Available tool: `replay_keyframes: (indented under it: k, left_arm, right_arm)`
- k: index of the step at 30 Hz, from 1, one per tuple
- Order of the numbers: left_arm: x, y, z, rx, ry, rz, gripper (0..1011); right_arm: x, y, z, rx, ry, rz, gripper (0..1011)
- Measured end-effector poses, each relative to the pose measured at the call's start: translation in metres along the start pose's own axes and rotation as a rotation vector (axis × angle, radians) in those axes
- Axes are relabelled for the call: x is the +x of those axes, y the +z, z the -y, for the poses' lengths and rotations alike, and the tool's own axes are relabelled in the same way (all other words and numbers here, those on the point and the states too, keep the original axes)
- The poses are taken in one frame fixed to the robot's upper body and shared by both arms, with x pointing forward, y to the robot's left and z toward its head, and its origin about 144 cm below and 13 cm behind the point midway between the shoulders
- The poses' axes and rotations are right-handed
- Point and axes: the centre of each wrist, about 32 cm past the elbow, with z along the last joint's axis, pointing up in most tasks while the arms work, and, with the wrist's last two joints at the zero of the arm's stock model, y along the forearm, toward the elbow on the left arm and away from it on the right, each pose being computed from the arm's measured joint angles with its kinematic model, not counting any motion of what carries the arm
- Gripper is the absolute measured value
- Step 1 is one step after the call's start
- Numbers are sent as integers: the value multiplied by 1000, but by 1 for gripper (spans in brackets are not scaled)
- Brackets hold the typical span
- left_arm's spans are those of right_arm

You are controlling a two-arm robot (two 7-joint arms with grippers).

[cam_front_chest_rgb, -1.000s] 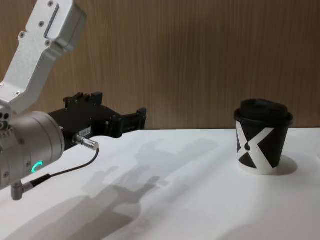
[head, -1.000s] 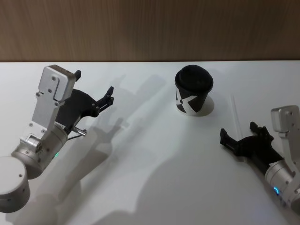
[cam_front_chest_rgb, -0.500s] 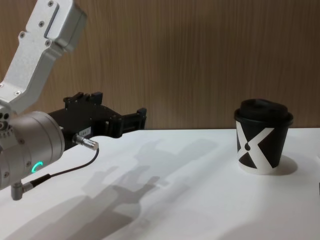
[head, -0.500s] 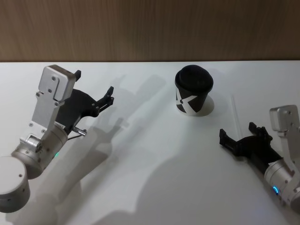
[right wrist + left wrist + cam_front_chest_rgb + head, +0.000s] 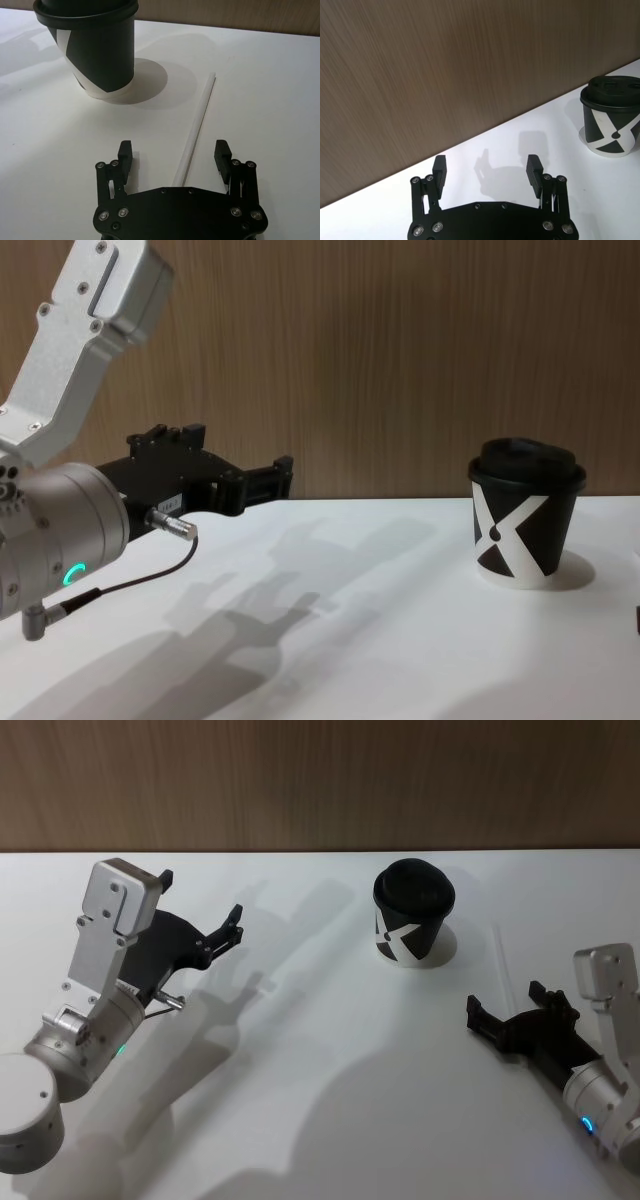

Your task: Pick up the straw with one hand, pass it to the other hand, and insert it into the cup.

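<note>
Right gripper (image 5: 173, 150), black with a silver arm, sits low over the white table (image 5: 320, 1050) with its two fingers spread wide and nothing pinched between them; seen from its wrist, one finger stands on each side of the near end of the straw (image 5: 197, 120), neither touching it; the thin white straw lies flat on the table, its long axis running almost from 12 o'clock to 6 o'clock in the head view, its near end pointing into the open jaws and its far end pointing away toward the wooden wall (image 5: 320, 780); the straw rests just beside the cup (image 5: 412, 915), at about 3 o'clock from it, not touching; the cup stands upright, black with a white X pattern and a black domed lid; the right gripper is at about 4 o'clock from the cup; left gripper (image 5: 200, 898), also spread wide and empty, hangs above the table well apart at about 9 o'clock from the cup, fingers aimed toward the wall
</note>
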Motion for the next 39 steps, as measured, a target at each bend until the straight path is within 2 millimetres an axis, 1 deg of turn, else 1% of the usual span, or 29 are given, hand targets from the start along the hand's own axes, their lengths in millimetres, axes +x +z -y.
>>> replay_keyframes:
  k: [3, 8, 13, 14, 17, 18, 19, 20, 21, 22, 24, 25, 27, 28, 30, 31, 34, 35, 36, 39]
  left_arm:
    - [0, 0, 0, 0, 0, 0, 1003]
    - [0, 0, 0, 0, 0, 0, 1003]
    - [0, 0, 0, 0, 0, 0, 1003]
    - [0, 0, 0, 0, 0, 0, 1003]
    - [0, 0, 0, 0, 0, 0, 1003]
    - [0, 0, 0, 0, 0, 0, 1003]
    - [0, 0, 0, 0, 0, 0, 1003]
    - [0, 0, 0, 0, 0, 0, 1003]
    - [0, 0, 0, 0, 0, 0, 1003]
    - [0, 0, 0, 0, 0, 0, 1003]
    - [0, 0, 0, 0, 0, 0, 1003]
    - [0, 0, 0, 0, 0, 0, 1003]
    - [0, 0, 0, 0, 0, 0, 1003]
    - [0, 0, 0, 0, 0, 0, 1002]
    - [0, 0, 0, 0, 0, 0, 1003]
    - [0, 0, 0, 0, 0, 0, 1002]
    - [0, 0, 0, 0, 0, 0, 1003]
    - [0, 0, 0, 0, 0, 0, 1003]
    - [0, 0, 0, 0, 0, 0, 1003]
    - [0, 0, 0, 0, 0, 0, 1003]
  right_arm:
    - [0, 0, 0, -1, 1, 0, 1000]
    - [0, 0, 0, -1, 1, 0, 924]
    - [0, 0, 0, -2, 1, 0, 784]
    - [0, 0, 0, -2, 1, 0, 743]
    - [0, 0, 0, -2, 1, 0, 674]
    - [0, 0, 0, -2, 1, 0, 616]
    - [0, 0, 0, -2, 1, 0, 588]
    - [0, 0, 0, -2, 1, 0, 532]
    - [0, 0, 0, -2, 1, 0, 532]
    - [0, 0, 0, -2, 1, 0, 487]
    - [0, 0, -1, -2, 1, 0, 444]
    - [0, 0, -1, -2, 2, 0, 385]
    - [0, 0, -1, -2, 2, 0, 342]
    - [0, 0, -1, -2, 2, -1, 283]
    - [0, 0, -1, -2, 2, 0, 245]
    - [0, 0, -1, -2, 2, -1, 186]
    - [0, 0, -1, -2, 2, 0, 133]
    - [0, 0, -1, -2, 2, 0, 84]
    - [0, 0, -1, -1, 2, 0, 63]
    - [0, 0, -1, -1, 2, -1, 23]
